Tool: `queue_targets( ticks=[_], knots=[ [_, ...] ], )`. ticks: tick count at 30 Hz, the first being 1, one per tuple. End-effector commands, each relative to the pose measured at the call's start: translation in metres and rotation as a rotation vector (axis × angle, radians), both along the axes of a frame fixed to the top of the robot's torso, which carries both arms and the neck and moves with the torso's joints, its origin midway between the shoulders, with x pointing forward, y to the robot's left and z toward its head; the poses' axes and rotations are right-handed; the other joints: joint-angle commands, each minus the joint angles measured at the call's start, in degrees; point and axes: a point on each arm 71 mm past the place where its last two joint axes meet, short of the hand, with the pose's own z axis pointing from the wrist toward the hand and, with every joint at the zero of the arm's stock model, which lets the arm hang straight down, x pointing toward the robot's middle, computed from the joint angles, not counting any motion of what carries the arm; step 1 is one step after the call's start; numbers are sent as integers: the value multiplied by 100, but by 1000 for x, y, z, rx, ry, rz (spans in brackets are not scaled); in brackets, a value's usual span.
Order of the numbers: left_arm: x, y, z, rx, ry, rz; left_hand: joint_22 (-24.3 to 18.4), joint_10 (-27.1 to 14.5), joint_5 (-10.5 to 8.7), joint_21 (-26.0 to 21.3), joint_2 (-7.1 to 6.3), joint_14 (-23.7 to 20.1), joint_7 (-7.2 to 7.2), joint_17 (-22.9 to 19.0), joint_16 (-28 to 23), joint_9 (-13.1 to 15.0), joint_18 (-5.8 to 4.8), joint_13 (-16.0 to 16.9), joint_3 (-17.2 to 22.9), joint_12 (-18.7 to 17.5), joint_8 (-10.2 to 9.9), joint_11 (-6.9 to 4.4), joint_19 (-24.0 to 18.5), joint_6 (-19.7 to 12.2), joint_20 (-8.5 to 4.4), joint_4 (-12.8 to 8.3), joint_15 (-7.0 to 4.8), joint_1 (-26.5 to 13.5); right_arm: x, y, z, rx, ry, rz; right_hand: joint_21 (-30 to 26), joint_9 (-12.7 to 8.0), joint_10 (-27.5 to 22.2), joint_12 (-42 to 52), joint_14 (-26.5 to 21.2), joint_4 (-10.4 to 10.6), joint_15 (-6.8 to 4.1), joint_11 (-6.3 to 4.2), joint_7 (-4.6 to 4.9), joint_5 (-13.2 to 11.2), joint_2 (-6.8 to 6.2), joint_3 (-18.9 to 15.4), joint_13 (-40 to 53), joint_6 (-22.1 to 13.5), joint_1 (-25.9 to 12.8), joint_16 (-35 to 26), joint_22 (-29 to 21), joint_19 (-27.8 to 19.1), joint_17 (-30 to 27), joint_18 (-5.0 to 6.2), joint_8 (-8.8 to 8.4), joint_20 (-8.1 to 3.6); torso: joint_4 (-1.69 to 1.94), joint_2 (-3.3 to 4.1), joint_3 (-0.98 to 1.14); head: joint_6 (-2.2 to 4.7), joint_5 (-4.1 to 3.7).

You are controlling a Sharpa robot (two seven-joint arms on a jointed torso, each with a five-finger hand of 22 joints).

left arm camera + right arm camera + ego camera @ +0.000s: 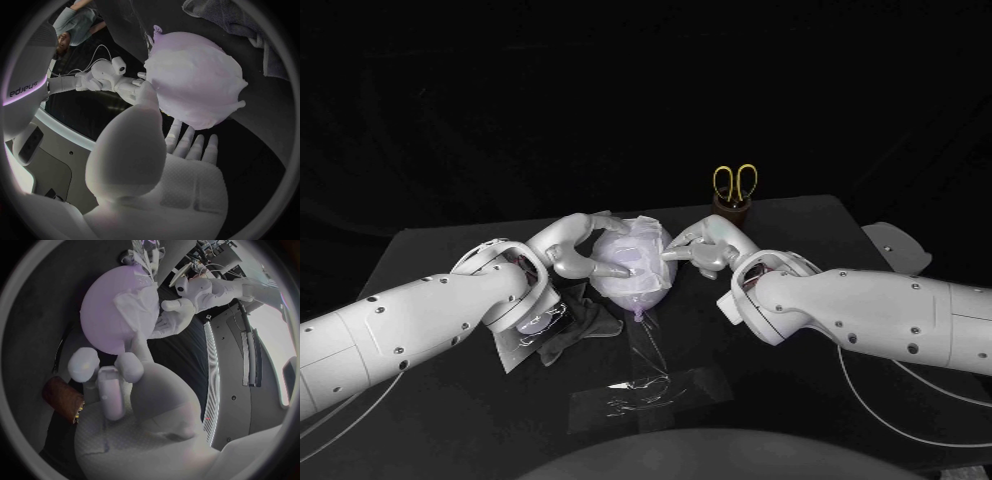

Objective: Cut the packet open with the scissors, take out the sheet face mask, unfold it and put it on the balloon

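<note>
A lavender balloon (635,272) sits at the table's middle with the white sheet mask (629,243) draped over its top, its knot pointing toward me. My left hand (577,245) curves round the balloon's left and upper side and holds it. From the right, my right hand (704,250) touches the mask's edge with its fingertips, fingers curled. The left wrist view shows the masked balloon (197,80) beyond my left hand (156,165), whose thumb lies against it. In the right wrist view the mask (140,310) covers part of the balloon (103,310) beyond my right hand (125,385).
Yellow-handled scissors (736,183) stand in a brown holder (733,212) at the back right. The clear cut packet (639,385) lies near the table's front. A dark crumpled piece (577,335) lies under my left forearm.
</note>
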Motion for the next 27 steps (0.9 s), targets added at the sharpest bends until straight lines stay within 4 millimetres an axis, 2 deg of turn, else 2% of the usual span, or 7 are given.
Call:
queue_targets(
  ticks=[1, 3, 5, 13, 25, 26, 27],
  knots=[
    [-2, -3, -3, 6, 25, -20, 8, 33, -9, 8, 65, 45, 474, 9, 31, 8, -58, 6, 35, 12, 27, -15, 37, 29, 10, -7, 10, 9, -4, 1, 4, 26, -41, 19, 43, 532, 907, 2749, 759, -307, -253, -359, -74, 8, 273, 317, 2768, 3, 91, 21, 43, 29, 1505, 40, 186, -46, 2, 0, 1, -13, -7],
    [-2, -3, -3, 6, 25, -20, 8, 33, -9, 8, 65, 45, 474, 9, 31, 8, -58, 6, 35, 12, 27, -15, 37, 29, 10, -7, 10, 9, -5, 0, 5, 27, -42, 16, 58, 642, 907, 2749, 759, -372, -254, -352, -68, 0, 278, 429, 2768, -57, 47, 21, 70, 40, 1505, 37, 245, -51, 1, -3, 2, -16, -12],
    [-2, -2, -3, 5, 26, -19, 8, 33, -9, 8, 65, 45, 474, 9, 31, 8, -58, 6, 35, 12, 27, -15, 37, 29, 10, -7, 10, 9, -6, -4, 6, 24, -41, 9, 70, 935, 907, 2749, 759, -571, -249, -346, -48, -4, 273, 685, 2768, -219, -150, 21, 111, 40, 1505, 33, 387, -51, 1, -2, 0, -14, -18],
    [-2, -2, -3, 5, 27, -18, 10, 35, -10, 10, 82, 45, 476, 9, 31, 8, -55, 5, 46, 12, 27, -12, 42, 32, 9, -8, 14, 8, -6, -22, 5, -4, -40, -34, 90, 1430, 907, 2749, 759, -1040, -236, -341, -47, 2, 267, 1224, 2768, -447, -624, 21, 192, 49, 1505, 28, 580, -44, 2, -3, -2, -12, -27],
    [-2, -1, -3, 6, 27, -16, 14, 38, -10, 13, 84, 45, 476, 9, 30, 8, -54, 5, 49, 11, 27, -11, 52, 32, 9, -8, 15, 6, -4, -44, 5, -36, -33, -68, 83, 1655, 907, 2749, 759, -1055, -237, -343, -49, 7, 208, 1477, 2768, -553, -782, 21, 211, 41, 1505, 30, 643, -46, -1, -3, -1, 6, -32],
    [-2, -1, -3, 6, 27, -16, 14, 38, -10, 13, 84, 45, 476, 9, 30, 8, -54, 5, 49, 11, 27, -11, 52, 32, 9, -8, 15, 6, -4, -43, 5, -35, -28, -64, 41, 1667, 907, 2749, 759, -1040, -231, -333, -42, 4, 206, 1476, 2768, -591, -842, 21, 163, -4, 1505, 43, 627, -47, -4, -4, -1, 4, -34],
    [-2, -1, -3, 6, 27, -16, 15, 39, -10, 14, 84, 47, 477, 10, 30, 8, -53, 5, 50, 11, 28, -11, 54, 35, 8, -8, 15, 6, -4, -42, 4, -35, -25, -59, 4, 1628, 907, 2749, 759, -1025, -207, -289, 7, -13, 145, 1439, 2768, -840, -936, 21, 124, -43, 1505, 50, 480, -44, -5, -3, -1, 8, -36]
  ],
)
